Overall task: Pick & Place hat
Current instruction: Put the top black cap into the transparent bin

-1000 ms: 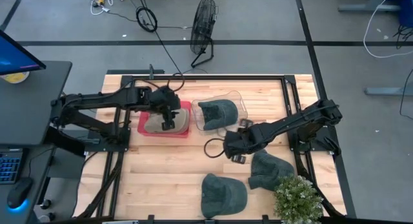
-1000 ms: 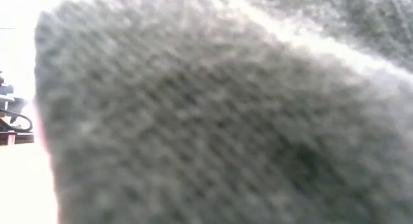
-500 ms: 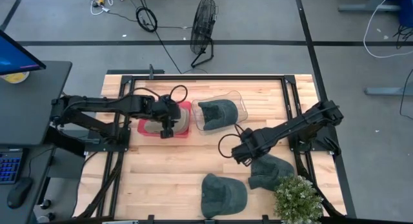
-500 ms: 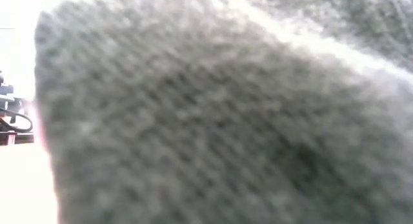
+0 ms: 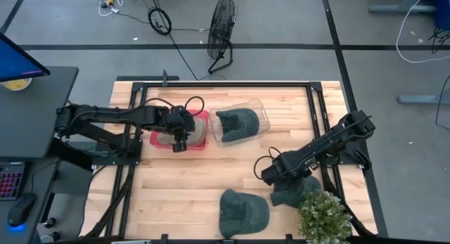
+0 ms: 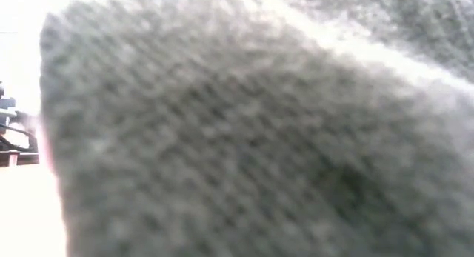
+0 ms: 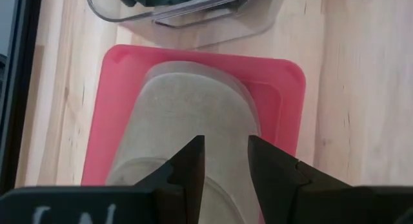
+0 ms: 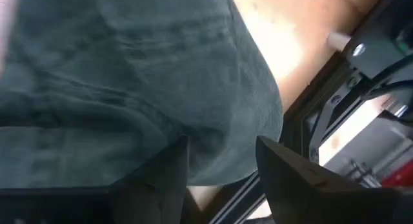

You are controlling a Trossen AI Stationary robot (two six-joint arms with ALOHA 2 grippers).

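A tan hat (image 5: 169, 136) lies in a red tray (image 5: 202, 119) at the table's far left. My left gripper (image 5: 179, 138) hovers over it, open and empty; in the left wrist view its fingers (image 7: 226, 161) stand above the hat's crown (image 7: 187, 108). A dark green hat (image 5: 295, 189) lies on the table at the near right. My right gripper (image 5: 274, 175) is open over this hat, and the hat's cloth (image 8: 142, 75) fills the right wrist view past the gripper (image 8: 222, 167). Grey cloth (image 6: 237, 138) blocks the low view.
A clear bin (image 5: 261, 112) at the far middle holds another dark green hat (image 5: 238, 122). A third dark green hat (image 5: 242, 209) lies at the near edge, and a potted plant (image 5: 323, 216) stands in the near right corner. Bare wood (image 5: 190, 181) shows at the near left.
My right gripper has gone from the table's middle toward the near right, to the dark green hat beside the plant. My left gripper has shifted slightly toward the near edge over the red tray.
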